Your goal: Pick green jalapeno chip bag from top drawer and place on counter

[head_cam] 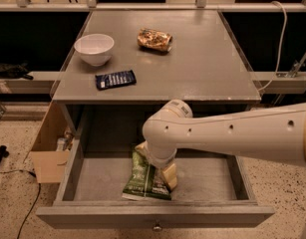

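The green jalapeno chip bag lies flat on the floor of the open top drawer, near its front and a little left of the middle. My gripper reaches down into the drawer right over the bag's upper right part. It is open, with one pale finger at the bag's top left and the other at its right edge. My wrist hides the bag's upper part. The counter above is the grey cabinet top.
On the counter stand a white bowl, a flat dark blue packet and a brown-gold can lying on its side. An open cardboard box sits on the floor left of the drawer. A cable hangs at the right.
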Controlling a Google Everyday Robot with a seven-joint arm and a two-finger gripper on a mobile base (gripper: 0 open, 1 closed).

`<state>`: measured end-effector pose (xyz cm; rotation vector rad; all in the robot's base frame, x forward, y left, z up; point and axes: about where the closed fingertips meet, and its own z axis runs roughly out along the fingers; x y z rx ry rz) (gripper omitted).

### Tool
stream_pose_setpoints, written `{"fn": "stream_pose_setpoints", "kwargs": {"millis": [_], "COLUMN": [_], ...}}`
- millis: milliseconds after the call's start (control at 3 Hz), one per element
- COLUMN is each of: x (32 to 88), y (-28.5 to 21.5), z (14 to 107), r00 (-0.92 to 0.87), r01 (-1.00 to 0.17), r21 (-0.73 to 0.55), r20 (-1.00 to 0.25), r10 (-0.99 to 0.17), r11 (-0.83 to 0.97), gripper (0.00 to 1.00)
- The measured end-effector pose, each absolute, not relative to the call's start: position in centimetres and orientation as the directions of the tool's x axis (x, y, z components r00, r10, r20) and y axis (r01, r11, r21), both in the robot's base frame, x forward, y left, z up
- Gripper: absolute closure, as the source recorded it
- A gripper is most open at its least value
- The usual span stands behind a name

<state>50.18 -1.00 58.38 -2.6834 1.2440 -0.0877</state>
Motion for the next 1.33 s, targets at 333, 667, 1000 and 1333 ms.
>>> {"fn": "stream_pose_setpoints", "kwargs": {"millis": [333, 667, 1000, 1333], "x": [50.06, 50.06, 50.06, 50.06], "y": [-0.56, -0.56, -0.56, -0.56], "z": [58.21, 58.21, 58.21, 58.21], "r00": [0.646, 0.646, 0.646, 0.646], "r01": [-0.753, -0.753, -0.753, -0.753], "r21": [-0.180, -0.180, -0.180, -0.180], "r20": [-0.020, -0.020, -0.020, -0.020], "r10": [-0.763, -0.763, -0.763, -0.763], "r11": [-0.632, -0.632, -0.632, -0.632], "gripper": [0.17, 0.39, 0.62, 0.85]}}
